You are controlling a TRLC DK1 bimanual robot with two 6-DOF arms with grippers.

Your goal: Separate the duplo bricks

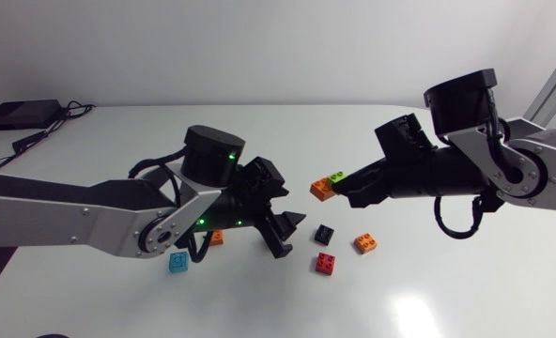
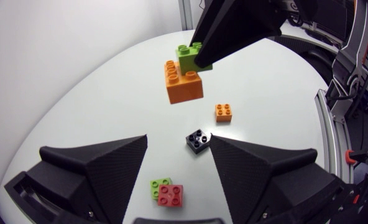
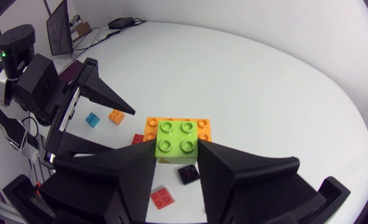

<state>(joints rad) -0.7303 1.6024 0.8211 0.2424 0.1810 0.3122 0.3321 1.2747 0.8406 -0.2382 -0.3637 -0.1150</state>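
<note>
Your right gripper (image 3: 176,154) clamps the green brick (image 3: 176,138) aloft, the orange brick (image 2: 184,87) stuck under it; your left gripper (image 2: 178,139) gapes open; next, I'd say, pinch the orange brick and pull

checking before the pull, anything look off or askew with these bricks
Nothing spilled or damaged. One oddity: the small lime-green plastic brick in the right gripper sits off-centre on the larger orange plastic brick, which hangs ungripped in mid-air.
</note>
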